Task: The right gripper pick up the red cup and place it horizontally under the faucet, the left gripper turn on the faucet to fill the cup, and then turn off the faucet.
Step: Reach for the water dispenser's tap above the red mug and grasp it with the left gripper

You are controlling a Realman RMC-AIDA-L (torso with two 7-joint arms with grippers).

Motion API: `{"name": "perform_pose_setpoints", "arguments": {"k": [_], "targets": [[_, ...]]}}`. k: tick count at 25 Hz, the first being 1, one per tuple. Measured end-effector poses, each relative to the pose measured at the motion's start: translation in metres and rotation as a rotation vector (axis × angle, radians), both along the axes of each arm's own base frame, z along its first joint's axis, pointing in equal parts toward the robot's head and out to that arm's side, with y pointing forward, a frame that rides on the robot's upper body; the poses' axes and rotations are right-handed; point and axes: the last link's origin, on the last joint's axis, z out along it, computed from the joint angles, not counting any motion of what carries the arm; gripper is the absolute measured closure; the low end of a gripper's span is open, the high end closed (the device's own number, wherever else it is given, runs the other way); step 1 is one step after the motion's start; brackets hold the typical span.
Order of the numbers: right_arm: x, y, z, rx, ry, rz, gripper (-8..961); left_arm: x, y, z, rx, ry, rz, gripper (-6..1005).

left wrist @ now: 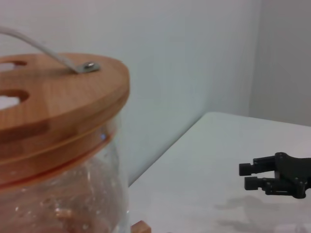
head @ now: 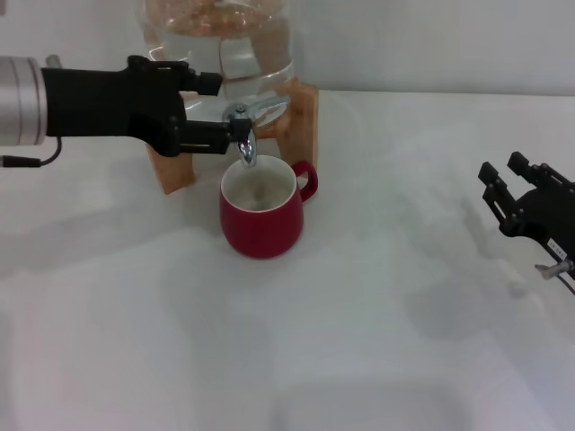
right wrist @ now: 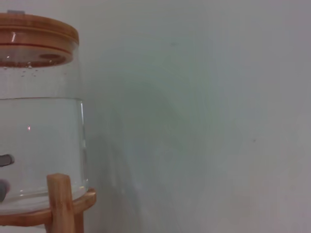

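Head view shows the squat, glossy red ceramic cup [head: 261,217] standing upright on the white table [head: 359,341], a little left of centre in the frame. Its inside is cream-white and its red loop handle points toward the upper right. The cup sits directly below the small shiny chrome faucet [head: 245,135], whose downward spout ends just above the cup's rim. The faucet is fitted to the clear glass water jar [head: 220,45] at the top of the frame, which rests on a light wooden stand [head: 301,121].

From the left edge the silver-white arm reaches across, and the left gripper [head: 216,112], a black two-fingered claw, is at the faucet, with one finger above the lever and one below beside the spout; whether it actually clamps the lever I cannot tell.

At the right edge, well apart from the cup, the right gripper [head: 499,175] with a small white label hovers over the table, its ridged fingers spread apart and holding nothing. It also appears in the left wrist view [left wrist: 249,175], at lower right, beyond the jar's round wooden lid [left wrist: 58,102].
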Motion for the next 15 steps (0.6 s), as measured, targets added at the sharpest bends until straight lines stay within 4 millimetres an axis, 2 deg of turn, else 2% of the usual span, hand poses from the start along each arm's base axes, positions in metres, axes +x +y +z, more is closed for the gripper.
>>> {"name": "perform_pose_setpoints", "arguments": {"k": [15], "targets": [[-0.0018,-0.0051,-0.0062,-0.024,0.000,0.010,534,-0.0011,0.0055,0.0046,0.000,0.069,-0.045,242]]}}
